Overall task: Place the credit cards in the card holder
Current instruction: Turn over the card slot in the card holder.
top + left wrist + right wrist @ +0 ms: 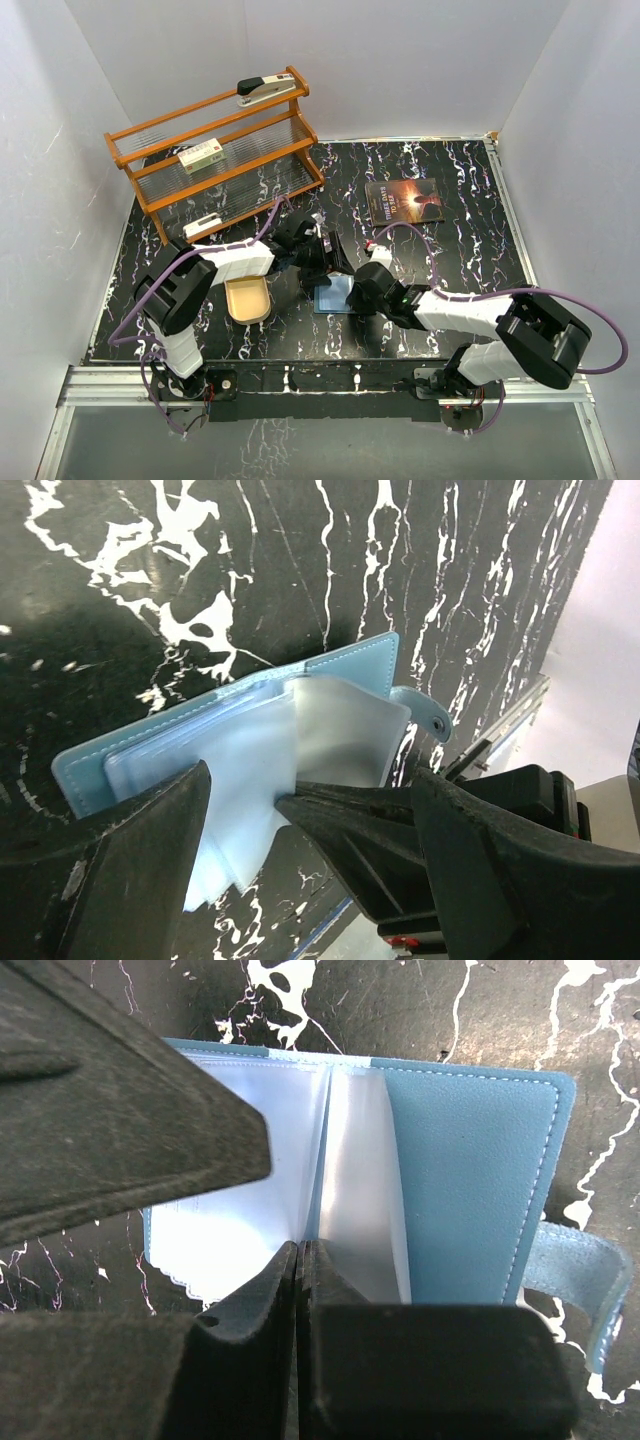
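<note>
The blue card holder (333, 296) lies open on the black marbled table, its clear sleeves fanned out. Its blue cover (470, 1180) and snap tab (590, 1270) point to one side. My right gripper (303, 1245) is shut, its tip pressed into the fold between two sleeves; I cannot tell whether a sleeve is pinched. My left gripper (310, 775) stands open, straddling the holder (350, 660) and the right gripper's fingers (350, 825). One left finger (120, 1110) hangs over the sleeves. The credit cards do not show plainly in any view.
A tan oblong tray (247, 298) lies left of the holder. An orange wooden shelf (215, 150) at the back left carries a stapler (265, 90), a white-green box (201, 156) and a small whitish piece (203, 224). A dark book (403, 200) lies at the back right.
</note>
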You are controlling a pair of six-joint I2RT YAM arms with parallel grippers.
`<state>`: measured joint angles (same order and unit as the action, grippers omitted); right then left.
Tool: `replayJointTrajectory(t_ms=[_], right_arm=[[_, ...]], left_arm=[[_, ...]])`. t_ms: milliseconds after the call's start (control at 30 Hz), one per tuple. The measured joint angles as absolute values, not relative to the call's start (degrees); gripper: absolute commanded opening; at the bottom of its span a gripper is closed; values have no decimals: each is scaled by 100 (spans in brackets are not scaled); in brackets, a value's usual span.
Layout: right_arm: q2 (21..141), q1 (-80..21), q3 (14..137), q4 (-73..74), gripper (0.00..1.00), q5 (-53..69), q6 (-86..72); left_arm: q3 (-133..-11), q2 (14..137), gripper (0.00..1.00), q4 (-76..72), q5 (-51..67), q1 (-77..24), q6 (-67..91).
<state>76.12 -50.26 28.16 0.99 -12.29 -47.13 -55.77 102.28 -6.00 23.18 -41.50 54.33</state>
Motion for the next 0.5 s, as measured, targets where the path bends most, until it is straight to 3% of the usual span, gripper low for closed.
replayJointTrajectory(t_ms=[500], right_arm=[[7590, -5026, 2720, -34, 0, -1247, -4825]], left_arm=[[-5660, 10114, 80, -148, 1962, -4150, 5205]])
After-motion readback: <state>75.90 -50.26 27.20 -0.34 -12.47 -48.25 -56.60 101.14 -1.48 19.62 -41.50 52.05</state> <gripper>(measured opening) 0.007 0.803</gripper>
